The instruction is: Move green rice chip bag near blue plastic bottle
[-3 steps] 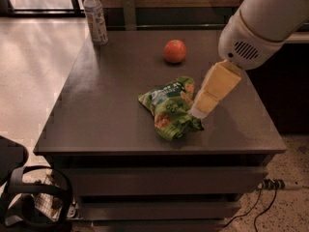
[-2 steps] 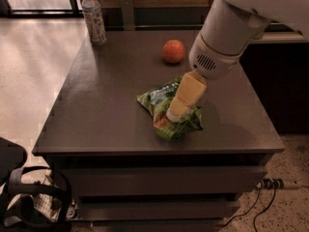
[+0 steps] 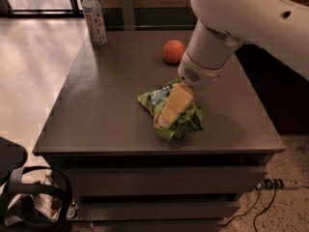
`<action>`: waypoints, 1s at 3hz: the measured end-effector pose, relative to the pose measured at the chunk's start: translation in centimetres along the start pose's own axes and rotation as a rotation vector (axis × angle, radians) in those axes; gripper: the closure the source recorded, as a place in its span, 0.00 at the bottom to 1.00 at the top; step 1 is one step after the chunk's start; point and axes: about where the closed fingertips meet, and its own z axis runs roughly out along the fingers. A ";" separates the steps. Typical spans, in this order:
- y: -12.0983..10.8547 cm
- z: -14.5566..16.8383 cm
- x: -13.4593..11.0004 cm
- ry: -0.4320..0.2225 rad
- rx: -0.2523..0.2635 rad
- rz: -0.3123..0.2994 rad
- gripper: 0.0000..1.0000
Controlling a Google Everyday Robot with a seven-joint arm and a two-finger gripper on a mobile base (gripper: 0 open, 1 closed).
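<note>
The green rice chip bag (image 3: 186,122) lies crumpled on the dark table (image 3: 106,105), right of its middle and toward the front. The blue plastic bottle (image 3: 94,17), clear with a white cap and a pale label, stands upright at the table's far left corner, well apart from the bag. My gripper (image 3: 166,117) hangs from the white arm (image 3: 227,28) and points down onto the bag's middle; its yellowish body covers part of the bag.
An orange-red round fruit (image 3: 173,51) sits at the back of the table, just behind the arm's wrist. The table has drawers below. A black object lies on the floor at the lower left, and cables and a power strip lie at the right.
The arm has swung left and toward the camera. The gripper has moved from the bag's right side onto its middle. The bag, the bottle and the fruit have not moved.
</note>
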 end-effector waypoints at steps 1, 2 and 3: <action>0.2 1.5 0.2 -0.024 -0.010 -0.024 0.21; 0.2 1.3 0.2 -0.020 -0.008 -0.023 0.54; 0.3 1.3 0.2 -0.021 -0.007 -0.024 0.75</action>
